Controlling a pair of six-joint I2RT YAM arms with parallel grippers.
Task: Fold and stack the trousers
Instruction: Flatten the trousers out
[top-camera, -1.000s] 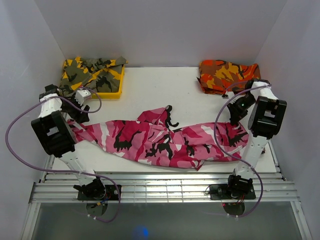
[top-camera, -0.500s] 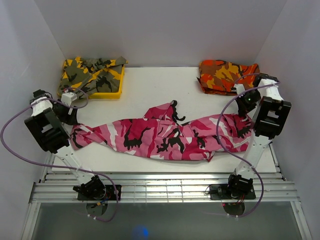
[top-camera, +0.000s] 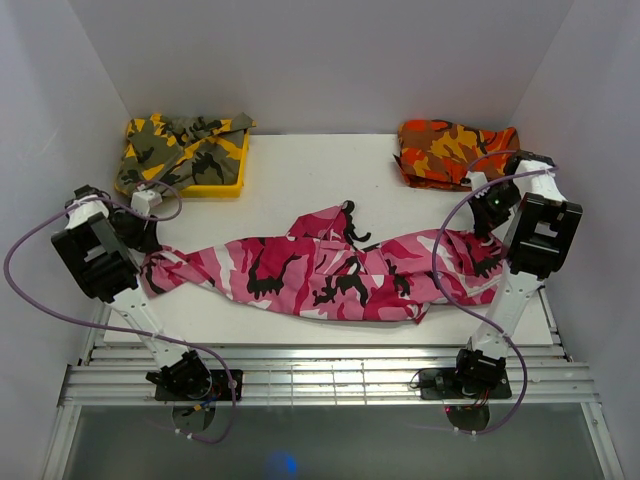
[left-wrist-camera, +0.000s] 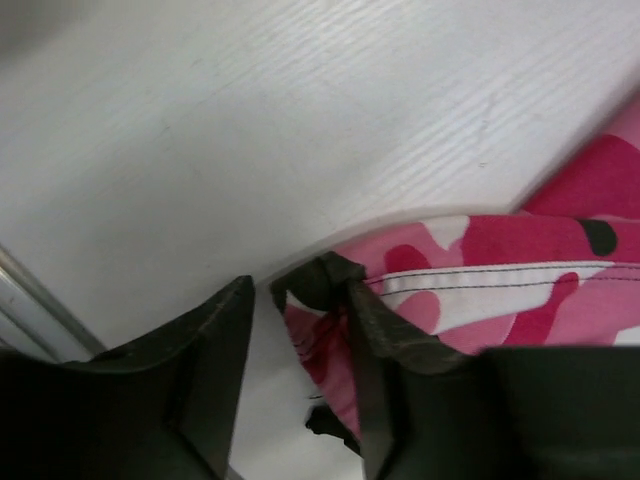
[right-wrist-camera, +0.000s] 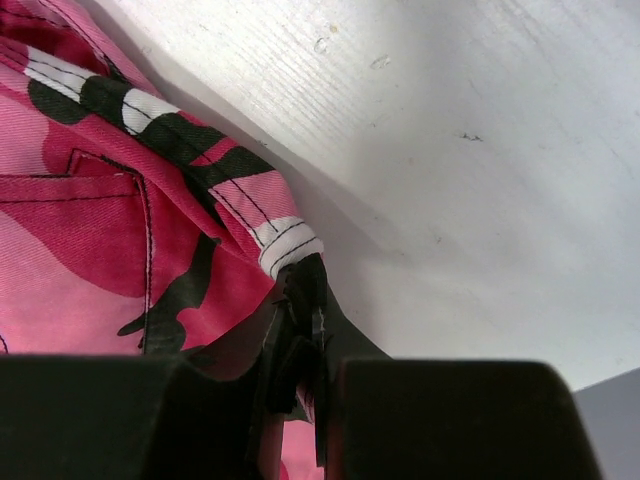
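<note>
The trousers (top-camera: 320, 270), in pink, white and black camouflage, lie stretched almost straight across the white table (top-camera: 320, 170), with a bunched fold near the middle. At their left end my left gripper (top-camera: 140, 232) stands open. In the left wrist view a dark hem corner of the trousers (left-wrist-camera: 470, 270) lies in the gap of that gripper (left-wrist-camera: 298, 290), against the right finger (left-wrist-camera: 385, 335). My right gripper (top-camera: 487, 222) is at the right end, shut on the trousers. In the right wrist view this gripper (right-wrist-camera: 305, 285) pinches a stitched hem of the trousers (right-wrist-camera: 110, 230).
A yellow-olive camouflage garment (top-camera: 185, 140) fills a yellow tray (top-camera: 225, 187) at the back left. An orange-red camouflage garment (top-camera: 455, 150) lies at the back right. White walls close in both sides, and metal rails (top-camera: 320, 375) run along the near edge.
Both arms have drawn apart towards the walls, pulling the trousers straighter and a little further back. The left arm shifted slightly in the last half second.
</note>
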